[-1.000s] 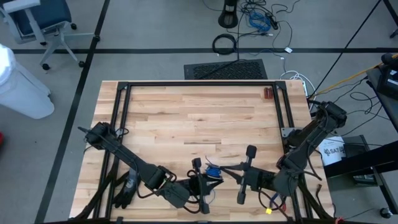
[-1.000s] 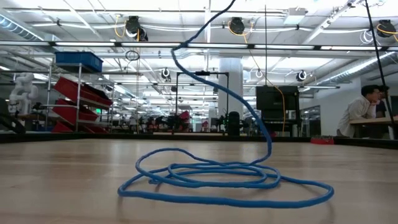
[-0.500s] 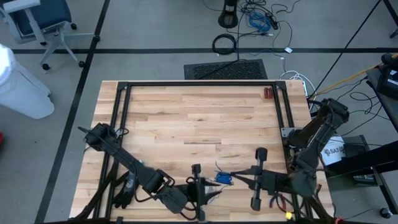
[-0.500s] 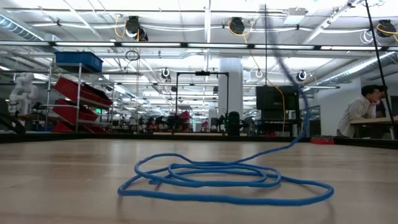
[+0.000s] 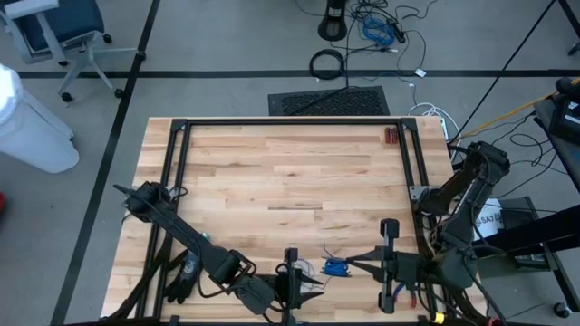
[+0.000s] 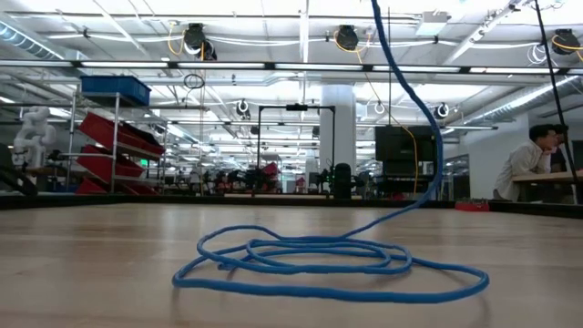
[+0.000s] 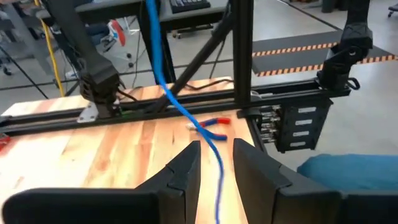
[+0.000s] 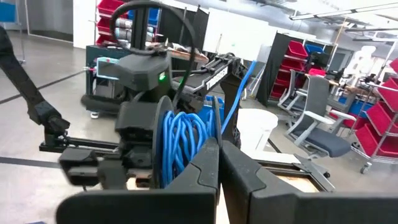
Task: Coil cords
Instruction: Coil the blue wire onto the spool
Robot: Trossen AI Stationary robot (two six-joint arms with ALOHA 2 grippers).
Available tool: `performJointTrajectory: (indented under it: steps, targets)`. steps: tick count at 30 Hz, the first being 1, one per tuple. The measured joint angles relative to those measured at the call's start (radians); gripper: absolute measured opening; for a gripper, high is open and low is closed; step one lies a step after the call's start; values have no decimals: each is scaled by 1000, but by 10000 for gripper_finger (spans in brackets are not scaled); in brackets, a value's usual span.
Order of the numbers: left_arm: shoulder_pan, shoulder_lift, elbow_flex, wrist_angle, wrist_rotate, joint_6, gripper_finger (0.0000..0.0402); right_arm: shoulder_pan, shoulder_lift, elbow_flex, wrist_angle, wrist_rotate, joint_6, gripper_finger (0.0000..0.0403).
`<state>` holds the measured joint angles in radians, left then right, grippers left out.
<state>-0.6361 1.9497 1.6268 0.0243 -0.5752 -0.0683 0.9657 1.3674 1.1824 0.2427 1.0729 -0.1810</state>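
The cords are one thin blue cord. Part of it is wound into a small coil (image 8: 183, 146) at the tips of my right gripper (image 8: 217, 155), which is shut near the table's front edge (image 5: 352, 263). Other loops (image 6: 319, 264) lie flat on the table, and one strand (image 6: 410, 100) rises from them out of the low view. My left gripper (image 7: 217, 165) stands open just left of the coil (image 5: 335, 267). A strand (image 7: 214, 146) runs between its fingers. My right gripper is shut on the thin black rim of the spool that the cord is wound on (image 8: 198, 140), with its fingers about level and coming from the table's right. The fingers themselves hide the exact place of contact. The coil hangs beside the fingertips, and a strand (image 8: 239, 93) leads up and away from it. My left gripper has the strand between its open fingers; I cannot tell whether it touches them.
A black metal frame (image 5: 181, 136) borders the wooden table. Red-handled pliers (image 7: 211, 123) lie on the wood near the right rail. A small dark red object (image 5: 391, 136) sits at the far right. A black glove (image 5: 181, 276) lies at the near left.
My right gripper has gone toward the table's right and near edges, carrying the blue coil with it. The rising strand has swung from the left side of the low view to the right and straightened. The loops on the table have stayed where they were.
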Motion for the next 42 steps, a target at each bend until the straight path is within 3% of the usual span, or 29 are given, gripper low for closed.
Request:
performJointTrajectory:
  steps: [25, 28, 33, 42]
  targets:
    - [6, 45, 0, 64, -22, -4, 99, -2, -1, 0, 16, 4, -22, 0]
    - [6, 45, 0, 64, -24, -4, 81, -2, -1, 0, 16, 4, -22, 0]
    - [6, 45, 0, 35, -26, -3, 14, -1, 0, 0, 16, 4, -22, 0]
    - [2, -3, 0, -194, -172, -47, 4, 14, 0, 0, 1, -1, -18, 0]
